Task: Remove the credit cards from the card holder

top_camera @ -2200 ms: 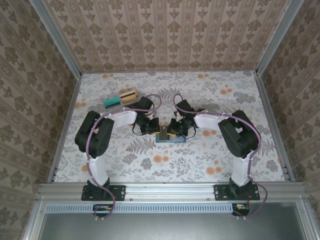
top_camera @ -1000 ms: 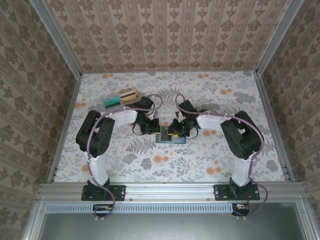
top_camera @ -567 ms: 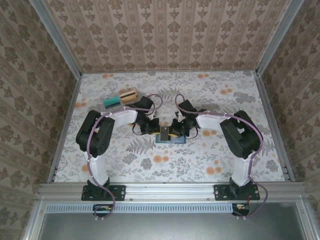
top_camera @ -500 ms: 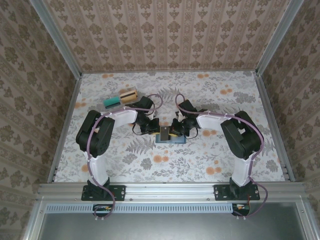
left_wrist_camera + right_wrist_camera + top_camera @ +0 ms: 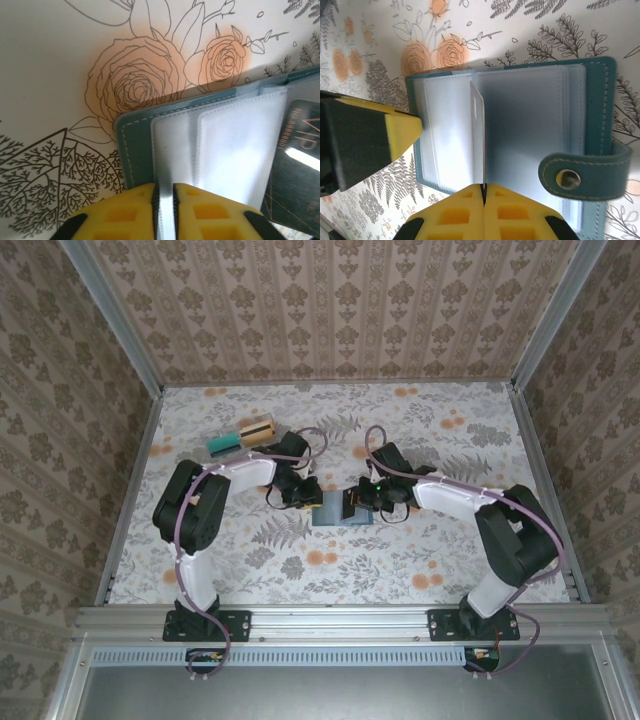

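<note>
Grey card edge-on, pinched tight in right fingers over card holder, open flat at tabletop centre; whether clear of slot, cannot tell. Draw straight along slot, no twist, holder pinned. Left fingers widen about holder's edge, grip unclear. Visible sleeves look empty. Teal-green card, tan-orange card lie far-left.

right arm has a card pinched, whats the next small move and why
Probably lift the right end effector slowly away from the card holder. It is shut on a card standing on edge over the open sleeves; whether the card has fully cleared them is unclear. The left end effector is opening around a sleeve at the holder's left edge, so it may not anchor it.
</note>
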Controlling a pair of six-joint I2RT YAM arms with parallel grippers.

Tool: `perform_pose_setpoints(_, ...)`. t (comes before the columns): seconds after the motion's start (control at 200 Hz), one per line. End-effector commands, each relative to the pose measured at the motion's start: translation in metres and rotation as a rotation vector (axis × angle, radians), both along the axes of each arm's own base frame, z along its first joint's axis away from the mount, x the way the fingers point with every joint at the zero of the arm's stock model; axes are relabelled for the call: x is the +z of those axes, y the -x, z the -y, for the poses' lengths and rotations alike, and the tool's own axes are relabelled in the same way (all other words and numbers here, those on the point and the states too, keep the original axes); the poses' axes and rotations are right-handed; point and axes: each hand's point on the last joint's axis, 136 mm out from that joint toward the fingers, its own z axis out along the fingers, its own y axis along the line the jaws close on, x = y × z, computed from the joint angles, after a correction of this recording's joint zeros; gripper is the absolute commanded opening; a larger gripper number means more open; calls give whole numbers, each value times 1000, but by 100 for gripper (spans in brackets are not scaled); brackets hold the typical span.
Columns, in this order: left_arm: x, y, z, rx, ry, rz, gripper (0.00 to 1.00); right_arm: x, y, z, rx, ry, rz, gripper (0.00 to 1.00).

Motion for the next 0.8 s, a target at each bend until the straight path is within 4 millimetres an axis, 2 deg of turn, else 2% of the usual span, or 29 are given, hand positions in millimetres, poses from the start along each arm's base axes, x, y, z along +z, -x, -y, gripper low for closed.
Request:
perform_pose_setpoints(0.0,23,-9,1,11,2,50,23,25,-6,7,1,-5,108,0)
perform_pose_setpoints(0.13,57,-17,8,34,70,124,32,51,-6,11,-9,-28,184,0)
perform_pose_setpoints(0.23,82,-19,8,67,116,175,36,73,-8,11,-34,-113,218,0)
perform_pose_setpoints(0.245,86,-18,7,73,125,182,37,86,-8,11,-39,-142,245,0)
perform_pose_setpoints(0.29,98,-18,7,89,155,205,39,104,-10,9,-52,-202,280,0)
perform_pose_setpoints(0.38,120,-13,8,124,234,239,46,135,-13,7,-77,-304,339,0)
perform_pose_setpoints(0.495,151,-9,21,134,451,273,55,169,-15,0,-85,-437,385,0)
perform_pose_setpoints(0.67,184,-3,29,130,645,275,64,195,-17,-13,-60,-574,389,0)
perform_pose_setpoints(0.79,191,-9,21,213,661,281,65,198,-22,-17,-61,-620,374,0)
